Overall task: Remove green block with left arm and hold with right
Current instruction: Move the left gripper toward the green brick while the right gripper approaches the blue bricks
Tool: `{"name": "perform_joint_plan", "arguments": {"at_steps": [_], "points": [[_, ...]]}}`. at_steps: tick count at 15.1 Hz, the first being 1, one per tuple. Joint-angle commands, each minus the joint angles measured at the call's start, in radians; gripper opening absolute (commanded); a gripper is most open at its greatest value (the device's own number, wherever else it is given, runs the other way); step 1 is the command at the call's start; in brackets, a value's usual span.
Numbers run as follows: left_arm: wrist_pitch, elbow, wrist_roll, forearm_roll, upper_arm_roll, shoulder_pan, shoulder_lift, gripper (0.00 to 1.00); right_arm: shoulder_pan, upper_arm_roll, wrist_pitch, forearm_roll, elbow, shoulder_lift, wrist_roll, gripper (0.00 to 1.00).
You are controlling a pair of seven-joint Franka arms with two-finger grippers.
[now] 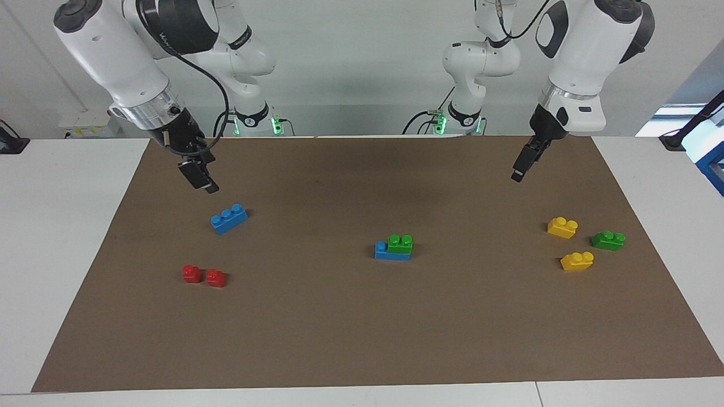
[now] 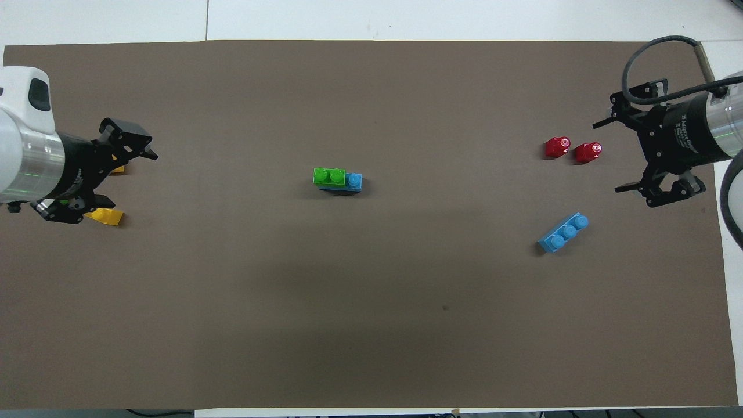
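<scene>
We see a robotics lab: two white arms mounted at a white desk (image 1: 56, 237) with a brown mat (image 1: 362, 328), toy bricks scattered.

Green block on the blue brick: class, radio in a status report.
Left gripper and right gripper raised, both empty. Green block stacked on blue brick, mid-mat. Nothing in the way.

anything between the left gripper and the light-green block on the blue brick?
Nothing. In the facing view only bare brown mat lies between the left gripper and the green block atop the blue brick.
</scene>
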Motion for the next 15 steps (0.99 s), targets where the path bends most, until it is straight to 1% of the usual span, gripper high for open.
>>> {"name": "perform_joint_plan", "arguments": {"at_steps": [1,3,4,5,7,8,10,12,15], "points": [[0.104,-0.078,-0.208,-0.004,0.012,-0.054,-0.036,1.00,0.007,0.007,0.018,0.029,0.059,0.071,0.048,1.00],[0.115,-0.091,-0.298,-0.004,0.012,-0.085,-0.036,1.00,0.026,0.007,0.021,0.031,0.056,0.092,0.098,1.00],[0.126,-0.098,-0.373,-0.004,0.012,-0.100,-0.033,1.00,0.024,0.007,0.023,0.043,0.056,0.103,0.106,1.00],[0.146,-0.099,-0.442,-0.004,0.012,-0.108,-0.028,1.00,0.023,0.007,0.023,0.075,0.056,0.114,0.117,1.00],[0.158,-0.099,-0.536,-0.004,0.012,-0.126,-0.016,1.00,0.006,0.007,0.027,0.193,0.056,0.131,0.180,1.00],[0.164,-0.098,-0.588,-0.004,0.012,-0.146,-0.001,1.00,0.001,0.006,0.027,0.222,0.056,0.149,0.188,1.00],[0.178,-0.095,-0.711,-0.002,0.014,-0.186,0.027,1.00,0.006,0.006,0.044,0.235,0.053,0.163,0.188,1.00],[0.171,-0.093,-0.751,-0.002,0.014,-0.218,0.044,1.00,0.016,0.006,0.073,0.238,0.050,0.183,0.206,1.00],[0.151,-0.088,-0.783,-0.002,0.014,-0.262,0.085,1.00,0.019,0.007,0.127,0.302,0.047,0.218,0.205,1.00]]}}
